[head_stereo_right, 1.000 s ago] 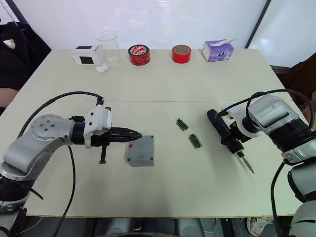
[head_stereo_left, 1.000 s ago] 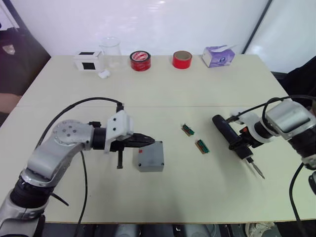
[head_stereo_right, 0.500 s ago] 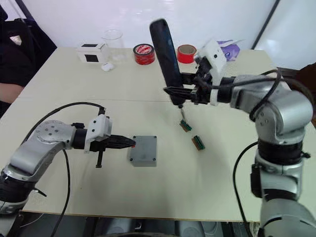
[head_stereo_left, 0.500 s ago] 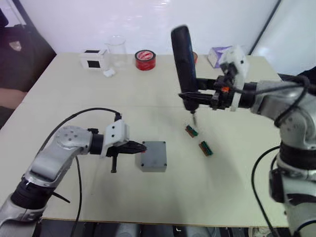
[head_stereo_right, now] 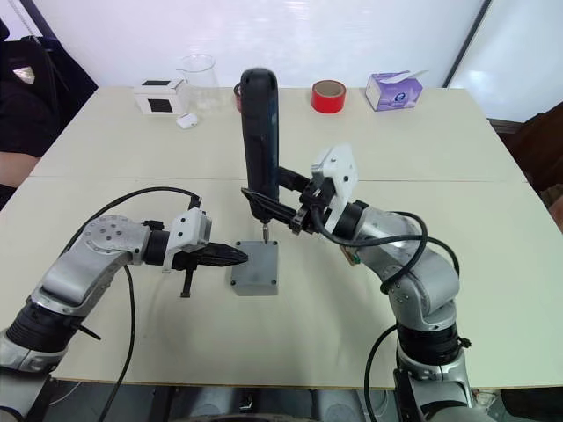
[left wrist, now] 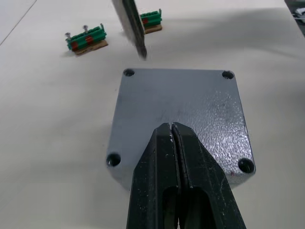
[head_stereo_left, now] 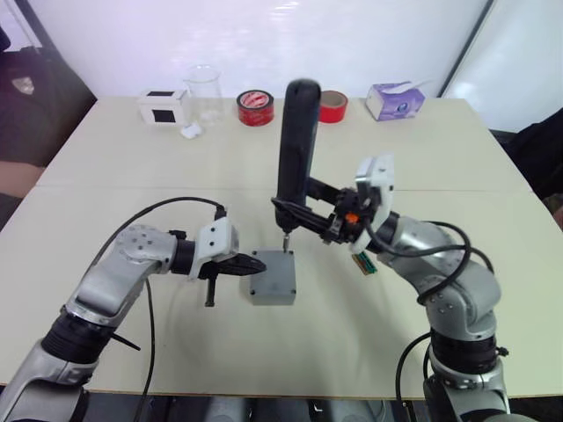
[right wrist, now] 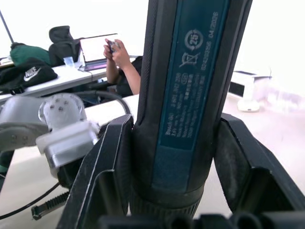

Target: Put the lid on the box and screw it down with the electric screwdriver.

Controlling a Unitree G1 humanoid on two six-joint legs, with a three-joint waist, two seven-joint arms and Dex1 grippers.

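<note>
The grey lid (head_stereo_left: 274, 267) lies flat on the grey box (head_stereo_left: 268, 294) near the table's middle, with its corner screw holes showing. My left gripper (left wrist: 171, 126) is shut, and its tips rest on the lid's left edge. My right gripper (head_stereo_left: 296, 212) is shut on the electric screwdriver (head_stereo_left: 295, 145), gripping the tool's lower end. The screwdriver stands upright, its black body rising high above the box. Its thin bit (left wrist: 136, 33) points down just above the lid's far-right corner hole (left wrist: 128, 73). In the right wrist view both fingers (right wrist: 108, 164) clamp the labelled barrel (right wrist: 190, 95).
Two green terminal blocks (left wrist: 86, 39) lie just right of the box. Along the table's far edge stand a white box with a black square (head_stereo_left: 161, 105), a glass beaker (head_stereo_left: 201, 86), two red tape rolls (head_stereo_left: 255, 107), and a tissue box (head_stereo_left: 393, 99). A person (right wrist: 119, 59) sits at another desk.
My right arm lifted the screwdriver from low at the table's right, stood it upright, then carried it left and down to just above the lid's far-right corner. The left gripper stays shut at the box.
</note>
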